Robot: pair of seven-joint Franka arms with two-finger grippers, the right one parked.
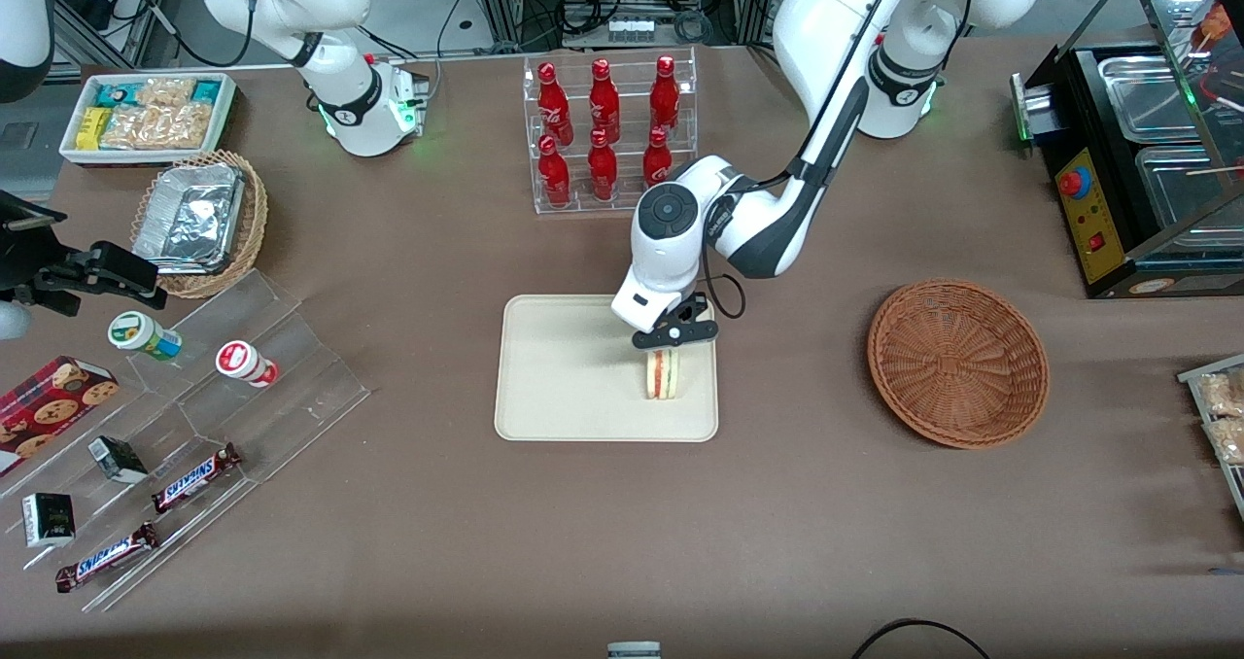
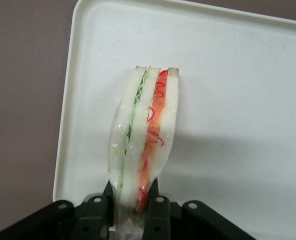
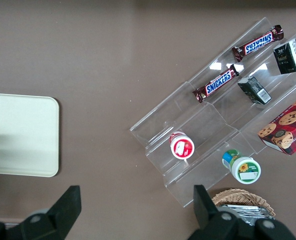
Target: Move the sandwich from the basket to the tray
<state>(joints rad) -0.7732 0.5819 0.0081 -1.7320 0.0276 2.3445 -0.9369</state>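
"snickers" on two chocolate bars (image 1: 195,477)

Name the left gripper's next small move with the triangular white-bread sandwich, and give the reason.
Probably open the fingers. The left gripper is shut on the triangular white-bread sandwich, which stands on edge over the flat cream rectangular tray, apparently touching it. The round reddish-brown wicker basket is empty, so only the release seems left.

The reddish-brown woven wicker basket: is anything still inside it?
Nothing shows inside the round reddish-brown wicker basket; its woven bottom is bare. The white-bread sandwich with red and green filling stands on edge on the cream rectangular tray, pinched by the left arm's gripper above it.
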